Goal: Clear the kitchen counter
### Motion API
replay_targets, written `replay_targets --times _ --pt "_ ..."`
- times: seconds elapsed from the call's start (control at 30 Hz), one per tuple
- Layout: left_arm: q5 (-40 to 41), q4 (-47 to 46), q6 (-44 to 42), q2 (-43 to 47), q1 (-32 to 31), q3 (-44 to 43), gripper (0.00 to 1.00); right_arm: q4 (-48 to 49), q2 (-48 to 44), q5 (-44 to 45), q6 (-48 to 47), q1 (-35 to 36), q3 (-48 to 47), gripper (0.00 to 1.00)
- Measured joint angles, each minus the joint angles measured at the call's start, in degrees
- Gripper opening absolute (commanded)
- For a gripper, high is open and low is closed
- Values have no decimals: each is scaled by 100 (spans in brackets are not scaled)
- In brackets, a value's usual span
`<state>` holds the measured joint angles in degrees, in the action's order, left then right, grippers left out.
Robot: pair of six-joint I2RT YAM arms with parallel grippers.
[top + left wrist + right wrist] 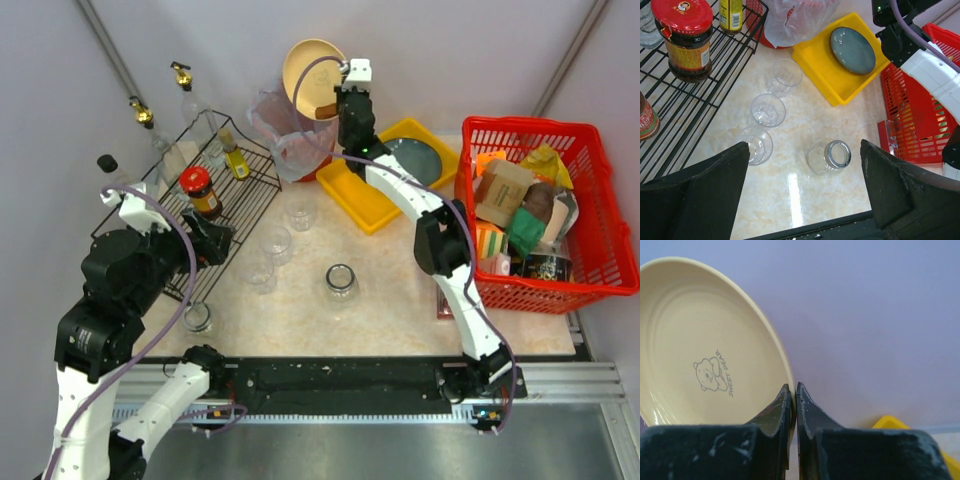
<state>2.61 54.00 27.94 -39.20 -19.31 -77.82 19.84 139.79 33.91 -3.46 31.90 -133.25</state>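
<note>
The pale marble kitchen counter (390, 305) carries three clear glasses in a row (276, 243) and an open glass jar (341, 283). In the left wrist view the jar (832, 156) and the glasses (768, 110) lie on the counter (805, 200) below my left gripper (804, 147), which is open and empty. That gripper (213, 240) hovers by the wire rack. My right gripper (345, 85) is raised at the back, shut on the rim of a cream plate (313, 70). The plate has a bear print (705, 350) and the gripper (794, 390) pinches its edge.
A black wire rack (245, 200) at the left holds a red-lidded jar (199, 190) and bottles. A yellow tray (365, 195) with a dark plate (418, 160) sits behind. A red basket (600, 200) of groceries stands right. A plastic bag (285, 130) lies at the back. Another glass (197, 317) stands near the front left.
</note>
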Motion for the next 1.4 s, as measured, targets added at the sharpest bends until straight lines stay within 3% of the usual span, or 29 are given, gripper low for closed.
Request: replay_targets --times 0.37,0.6,0.97,1.4 --pt "24 17 -39 -7 2 31 96 1904 164 22 -2610 439 -4 0" --pt "26 17 -70 -7 2 37 96 2492 282 -11 -3451 481 -2 0" --pt "26 11 -107 -7 0 105 96 2218 33 417 -3259 490 116 0" --pt "-22 -79 -140 -7 0 254 96 1054 -2085 1032 -2009 455 807 0"
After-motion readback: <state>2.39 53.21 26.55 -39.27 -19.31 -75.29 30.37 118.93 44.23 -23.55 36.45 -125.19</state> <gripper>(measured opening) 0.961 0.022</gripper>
